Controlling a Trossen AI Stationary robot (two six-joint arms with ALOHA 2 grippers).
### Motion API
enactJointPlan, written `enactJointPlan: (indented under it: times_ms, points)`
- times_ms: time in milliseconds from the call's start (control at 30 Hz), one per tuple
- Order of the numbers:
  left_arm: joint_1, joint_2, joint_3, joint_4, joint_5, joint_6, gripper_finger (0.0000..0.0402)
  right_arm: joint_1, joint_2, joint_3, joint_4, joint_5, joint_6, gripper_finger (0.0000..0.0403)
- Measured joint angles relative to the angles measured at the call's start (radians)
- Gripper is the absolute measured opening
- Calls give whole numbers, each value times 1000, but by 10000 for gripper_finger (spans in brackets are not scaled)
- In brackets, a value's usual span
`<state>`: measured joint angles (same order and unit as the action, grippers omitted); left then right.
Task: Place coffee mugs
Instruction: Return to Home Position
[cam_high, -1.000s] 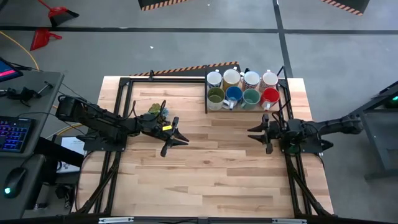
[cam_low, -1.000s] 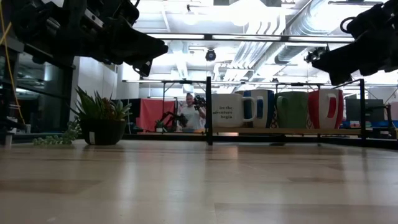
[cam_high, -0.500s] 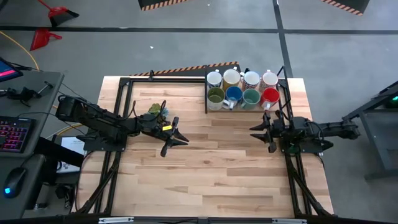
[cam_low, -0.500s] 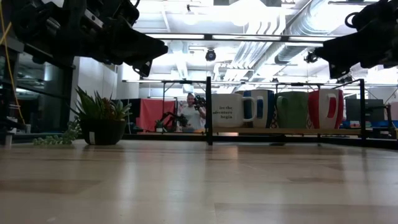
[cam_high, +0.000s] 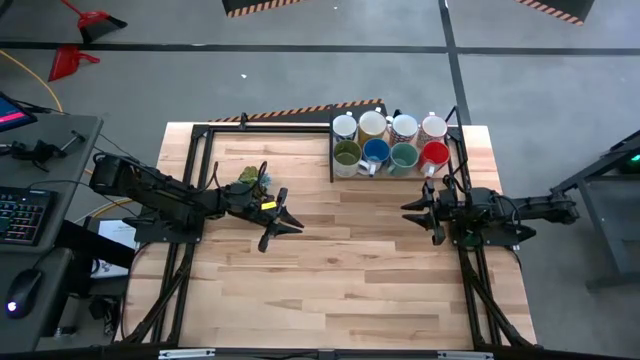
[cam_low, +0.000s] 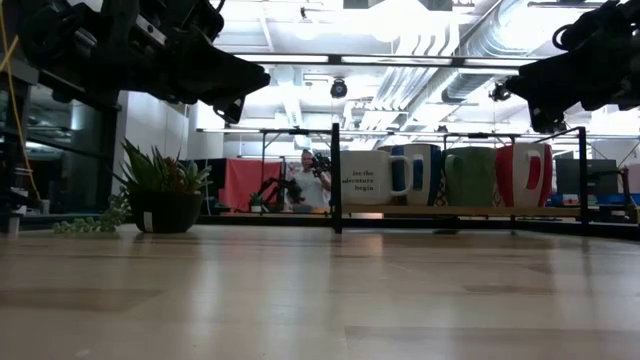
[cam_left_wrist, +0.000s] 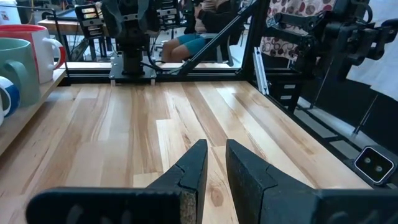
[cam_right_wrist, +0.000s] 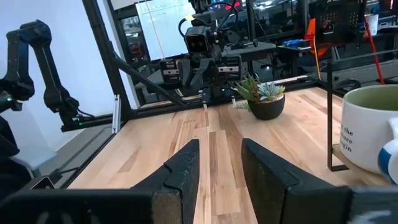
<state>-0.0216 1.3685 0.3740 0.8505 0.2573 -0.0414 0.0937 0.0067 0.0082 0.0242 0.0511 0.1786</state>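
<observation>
High view: eight coffee mugs (cam_high: 389, 141) stand in two rows of four on a black-framed shelf (cam_high: 459, 140) at the back right of the bench (cam_high: 350, 270). The back row is white and cream; the front row reads olive mug (cam_high: 347, 154), blue mug (cam_high: 376, 152), teal mug (cam_high: 403, 155), red mug (cam_high: 434, 154). The left pincer (cam_high: 297, 224) hangs over the middle left of the bench, pointing right. A potted plant (cam_high: 250, 178) stands just behind its arm. The right pincer (cam_high: 405, 210) hangs near the right edge, pointing left, in front of the shelf and apart from it. Low view: both arms are clear of the bench top, left pincer (cam_low: 262, 74) at upper left, right pincer (cam_low: 512, 86) at upper right. The front row stands upright on the shelf board: a white lettered mug (cam_low: 365, 177), then blue (cam_low: 422, 172), teal (cam_low: 470, 177) and red (cam_low: 525, 172). The plant (cam_low: 160, 195) sits at left, and a person (cam_low: 305, 180) is visible far behind. Left wrist view: the left pincer (cam_left_wrist: 216, 144) has its fingers (cam_left_wrist: 189, 171) a narrow gap apart, gripping nothing. Red (cam_left_wrist: 28, 34), teal (cam_left_wrist: 18, 68) and blue (cam_left_wrist: 5, 96) mugs show at the frame edge. Right wrist view: the right pincer (cam_right_wrist: 220, 146) has its fingers (cam_right_wrist: 183, 168) apart and empty. The plant (cam_right_wrist: 266, 102) lies ahead, and the white lettered mug (cam_right_wrist: 367, 130), olive inside, stands to the right of the shelf post
</observation>
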Motion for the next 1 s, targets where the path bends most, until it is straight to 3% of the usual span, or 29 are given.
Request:
enactJointPlan:
  times_ms: [800,1000]
  points:
    - [1,0,0,-12,0,-3,51,0,0,0,0,1,4,108]
    - [2,-34,-1,-17,1,-70,51,0,1,0,0,1,4,108]
